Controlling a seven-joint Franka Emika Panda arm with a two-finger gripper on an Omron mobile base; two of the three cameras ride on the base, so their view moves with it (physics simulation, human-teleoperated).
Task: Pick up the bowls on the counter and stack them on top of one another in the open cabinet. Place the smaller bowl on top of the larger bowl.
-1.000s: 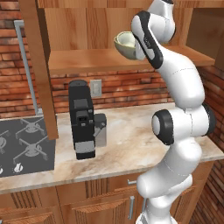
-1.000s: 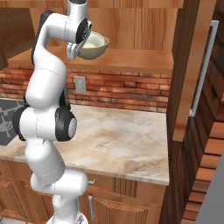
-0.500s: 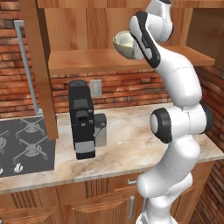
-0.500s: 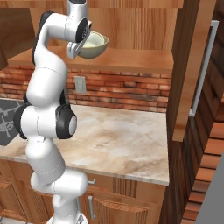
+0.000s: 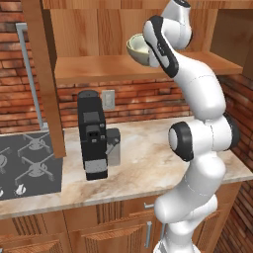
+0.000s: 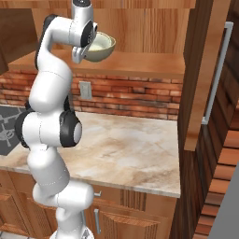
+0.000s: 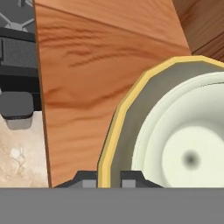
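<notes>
My gripper (image 7: 109,180) is shut on the rim of the larger bowl (image 7: 175,144), which is olive-tan outside with a yellowish rim and greyish inside. The bowl (image 5: 137,48) hangs upright a little above the bottom board of the open cabinet (image 5: 113,69), at the hand's left in the left base view. From the right base view, the same bowl (image 6: 101,47) sits just right of the hand, over the cabinet's board (image 6: 140,65). The smaller bowl is nested inside the larger one. The marbled counter (image 6: 126,149) lies below.
A black coffee machine (image 5: 94,136) stands on the counter (image 5: 143,163) under the cabinet. The stove top (image 5: 24,165) is at the left. The cabinet's open doors (image 5: 45,74) (image 6: 198,74) hang out on both sides, each with a steel bar handle (image 6: 217,74). A wall outlet (image 6: 85,89) sits on the brick.
The hand and the bowl have crept slightly leftward over the cabinet board in the left base view. The grip is unchanged.
</notes>
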